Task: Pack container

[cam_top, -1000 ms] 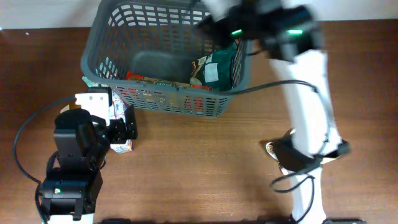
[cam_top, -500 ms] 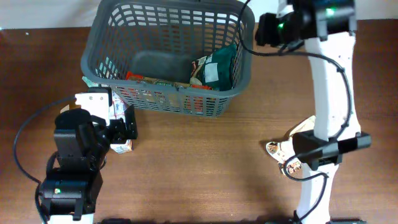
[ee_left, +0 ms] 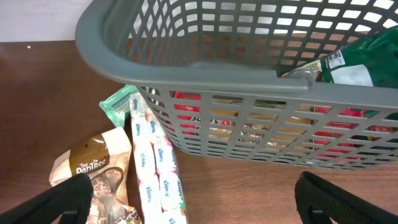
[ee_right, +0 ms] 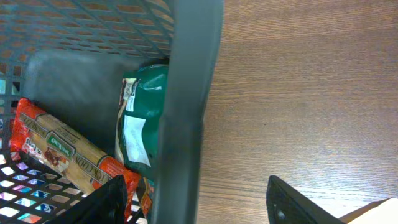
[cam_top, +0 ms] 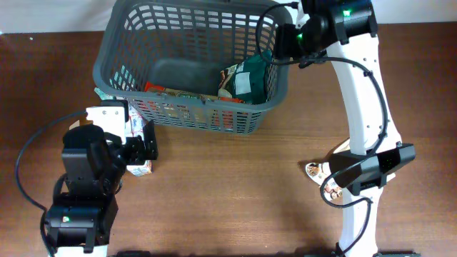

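The dark grey basket [cam_top: 107,53] stands at the back of the table. It holds a green bag [cam_top: 246,78] and a red-orange packet [cam_top: 178,93]. My right gripper [cam_top: 285,39] is open and empty, its fingers on either side of the basket's right rim [ee_right: 186,93]. The right wrist view shows the green bag [ee_right: 140,124] and the red-orange packet [ee_right: 62,152] inside. My left gripper [cam_top: 143,150] is open and empty, high over the table in front of the basket's left corner [ee_left: 124,56].
Outside the basket, at its left front, lie a pack of tissues [ee_left: 155,168], a brown snack bag [ee_left: 93,174] and a small green packet [ee_left: 118,102]. Another packet [cam_top: 314,171] lies by the right arm's base.
The right gripper has left the green bag inside the basket, swung out to the right, and now sits at the right rim. The left arm has not moved.
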